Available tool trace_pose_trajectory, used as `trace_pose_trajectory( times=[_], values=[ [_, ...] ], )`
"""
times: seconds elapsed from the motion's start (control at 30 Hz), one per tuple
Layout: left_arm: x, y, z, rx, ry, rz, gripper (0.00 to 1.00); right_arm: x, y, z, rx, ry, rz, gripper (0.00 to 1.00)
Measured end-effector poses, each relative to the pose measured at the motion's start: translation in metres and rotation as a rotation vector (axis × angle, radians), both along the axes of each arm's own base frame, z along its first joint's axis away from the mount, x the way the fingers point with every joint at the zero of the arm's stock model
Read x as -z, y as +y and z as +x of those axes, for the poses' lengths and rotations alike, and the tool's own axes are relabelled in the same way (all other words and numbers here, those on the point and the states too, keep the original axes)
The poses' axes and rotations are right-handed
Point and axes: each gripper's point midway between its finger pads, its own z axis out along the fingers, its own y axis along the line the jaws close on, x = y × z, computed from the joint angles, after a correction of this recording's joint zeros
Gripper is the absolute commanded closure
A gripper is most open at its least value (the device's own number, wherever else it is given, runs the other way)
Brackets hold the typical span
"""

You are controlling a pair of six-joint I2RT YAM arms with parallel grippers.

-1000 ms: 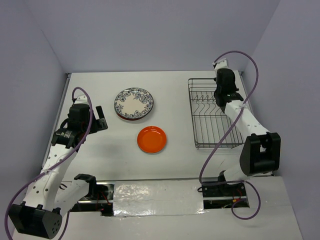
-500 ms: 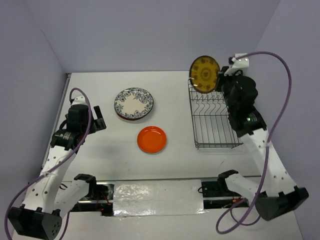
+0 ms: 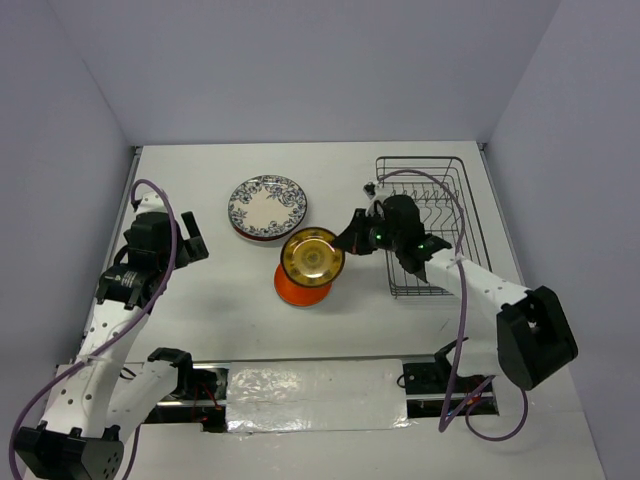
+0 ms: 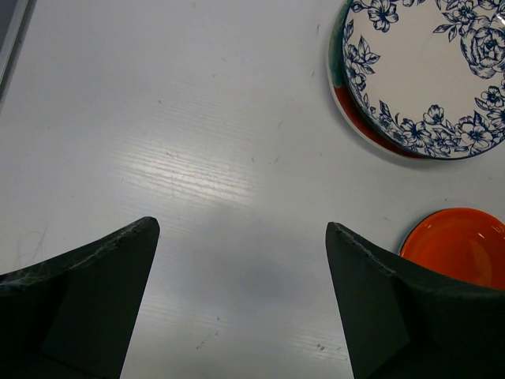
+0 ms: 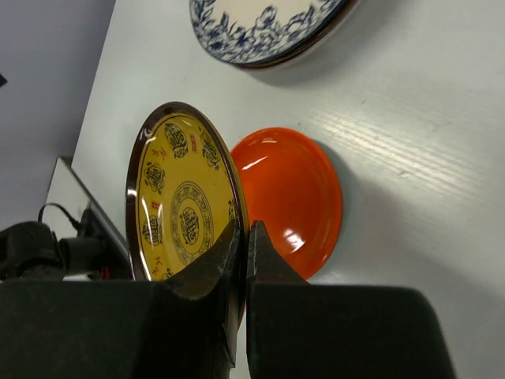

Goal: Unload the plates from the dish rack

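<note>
Your right claw (image 5: 243,237) was pressed together on the rim of the small round yellow-orange patterned ceramic plate (image 5: 180,207), pinching it at a slight tilt. That plate hung over the small glossy orange round plate (image 3: 293,290), which lay flat on the white counter (image 3: 200,170); whether the two touched, you could not tell. Farther back lay the large white plate with the dark-blue floral rim (image 3: 267,205), stacked on a teal-and-red plate (image 4: 353,117). Your left claw (image 4: 241,229) stood spread wide above the counter, left of the plates. The rectangular dark wire dish rack (image 3: 425,159) sat at the counter's right.
</note>
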Motion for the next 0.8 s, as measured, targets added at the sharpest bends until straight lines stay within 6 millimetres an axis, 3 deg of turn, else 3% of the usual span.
trace_pose_trajectory(
  times=[0.13,0.4,0.57,0.6,0.63,0.7,0.77,0.8],
  values=[
    [0.0,0.0,0.0,0.001,0.001,0.0,0.0,0.013,0.016,-0.008,-0.054,0.026,-0.008,0.99],
    [0.002,-0.001,0.001,0.004,0.01,-0.001,0.01,0.071,0.024,-0.012,-0.085,0.156,-0.086,0.94],
    [0.003,-0.002,0.001,0.009,0.014,-0.004,0.0,0.086,0.029,-0.013,-0.103,0.185,-0.107,0.84],
    [0.003,-0.002,0.001,0.009,0.014,-0.004,0.0,0.086,0.031,-0.013,-0.104,0.185,-0.109,0.78],
    [0.003,-0.002,0.001,0.01,0.014,-0.005,0.01,0.087,0.032,-0.012,-0.106,0.185,-0.109,0.56],
    [0.004,-0.002,0.001,0.01,0.015,-0.005,0.0,0.087,0.035,-0.011,-0.106,0.18,-0.115,0.33],
    [0.004,-0.002,0.001,0.011,0.017,-0.004,0.0,0.085,0.039,-0.01,-0.108,0.169,-0.12,0.0],
    [0.004,-0.002,0.002,0.011,0.019,-0.004,0.01,0.084,0.04,-0.01,-0.11,0.164,-0.121,0.0]
  ],
)
